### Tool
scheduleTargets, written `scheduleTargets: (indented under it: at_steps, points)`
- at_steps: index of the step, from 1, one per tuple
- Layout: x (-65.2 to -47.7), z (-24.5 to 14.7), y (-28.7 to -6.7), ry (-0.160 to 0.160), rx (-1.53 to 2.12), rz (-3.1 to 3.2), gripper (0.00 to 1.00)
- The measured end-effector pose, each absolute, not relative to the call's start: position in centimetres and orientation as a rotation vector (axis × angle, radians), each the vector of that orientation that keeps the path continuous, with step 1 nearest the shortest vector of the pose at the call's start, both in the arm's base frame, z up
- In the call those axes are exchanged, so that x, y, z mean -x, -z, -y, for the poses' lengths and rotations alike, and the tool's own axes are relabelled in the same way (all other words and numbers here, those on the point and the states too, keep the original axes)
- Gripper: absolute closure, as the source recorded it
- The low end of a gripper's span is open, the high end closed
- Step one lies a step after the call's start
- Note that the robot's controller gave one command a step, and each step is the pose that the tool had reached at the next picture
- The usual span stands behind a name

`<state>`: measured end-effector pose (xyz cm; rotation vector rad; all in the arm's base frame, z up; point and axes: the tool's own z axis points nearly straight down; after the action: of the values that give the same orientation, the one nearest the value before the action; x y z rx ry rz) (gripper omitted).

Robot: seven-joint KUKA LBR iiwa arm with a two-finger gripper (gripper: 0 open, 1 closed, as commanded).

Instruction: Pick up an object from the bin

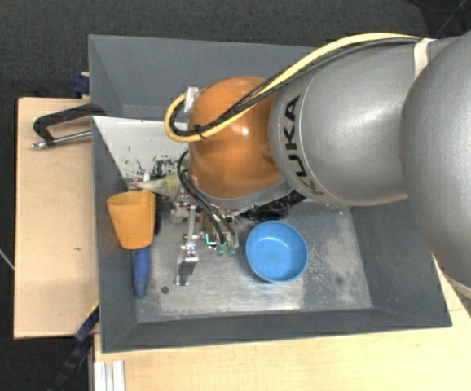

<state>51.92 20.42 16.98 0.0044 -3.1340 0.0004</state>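
The grey metal bin (358,243) holds a few loose things, spread over its floor rather than heaped. The arm (366,129) reaches in from 3 o'clock, and its orange cover (227,145) hangs over the middle of the bin, trailing a yellow cable (301,59).

Below the cover the gripper (186,265) points down at the bin floor, left of centre. Its slim metal tip stands over bare floor, and nothing can be seen in its grasp. Whether it is parted or closed I cannot tell.

The nearest things lie around it:
- The orange head of a toy shovel or spatula lies at 10 o'clock from the gripper, near the left wall.
- Its blue handle (140,274) lies just below the head, joined to it, at 9 o'clock from the gripper and apart from it, running lengthwise along the left wall.
- A round blue bowl (276,252) sits upright at 3 o'clock from the gripper, clear of it, with its mouth facing up.
- A small cream-coloured thing (164,186) lies at 12 o'clock, partly hidden under the orange cover, so I cannot tell its kind.
- The bin's own sloping back wall, white and speckled with dark marks, shows in the far left corner at 11 o'clock.
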Motion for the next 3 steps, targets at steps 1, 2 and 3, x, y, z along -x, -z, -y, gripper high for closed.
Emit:
scheduleTargets:
  at_steps: [1,2,3]
  points:
    - [-51.6,-19.2,-7.6,0.001,-0.644,3.072,0.00]
    - [-50.0,-12.3,-22.3,-0.002,-0.892,3.026,0.00]
    - [-50.3,-6.4,-10.5,0.001,-0.947,2.988,0.00]
